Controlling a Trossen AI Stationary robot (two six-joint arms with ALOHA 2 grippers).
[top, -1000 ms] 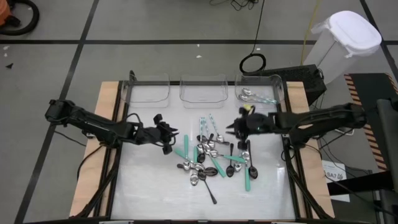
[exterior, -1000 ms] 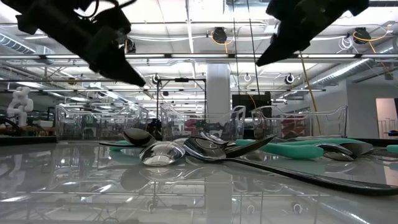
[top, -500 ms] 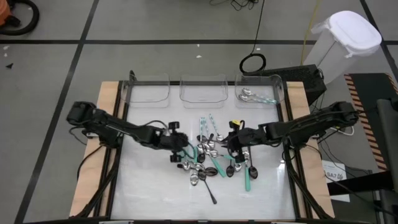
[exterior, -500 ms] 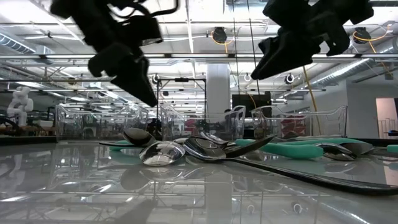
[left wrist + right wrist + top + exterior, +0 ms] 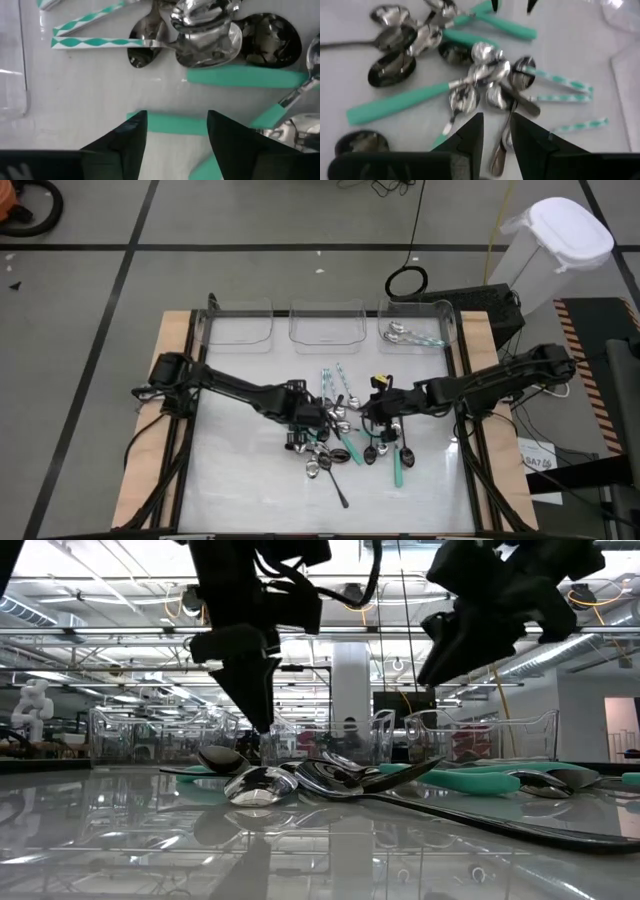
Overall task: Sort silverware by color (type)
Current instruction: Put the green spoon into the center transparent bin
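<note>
The left end effector (image 5: pixel 303 416) has swung in from the worktop's (image 5: pixel 240 480) left side to the near edge of the spoon pile (image 5: pixel 345 435), and its fingers have spread; they now straddle a teal handle (image 5: pixel 172 123) without holding it, so a pick looks imminent. The right end effector (image 5: pixel 372 412) has dropped over the pile's far side, fingers partly apart and empty. Beyond it, a few spoons (image 5: pixel 405 333) already lie in the right-hand bin (image 5: pixel 447 320). Only the left wrist view shows the handle between the fingers; the high and low views show the bins.
</note>
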